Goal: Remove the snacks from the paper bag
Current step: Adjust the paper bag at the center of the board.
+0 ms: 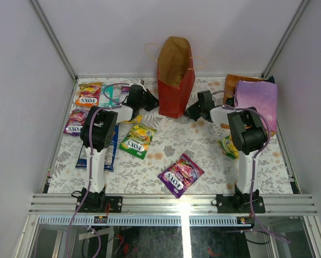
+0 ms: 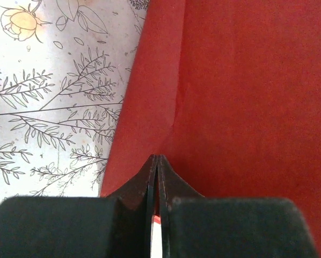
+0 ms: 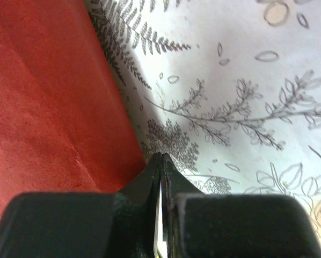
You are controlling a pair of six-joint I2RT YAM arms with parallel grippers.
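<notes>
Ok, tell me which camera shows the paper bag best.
The top external view: the paper bag stands whole there, upright, mouth open, brown inside, red outside, loop handles showing. Each wrist view catches only a close patch of its red wall beside the flowered tablecloth.

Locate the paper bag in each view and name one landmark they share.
Top external: paper bag stands upright at back centre.
Left wrist: its red wall fills the right side.
Right wrist: its red wall fills the left side.
Shared landmark: the floral table cover.
</notes>
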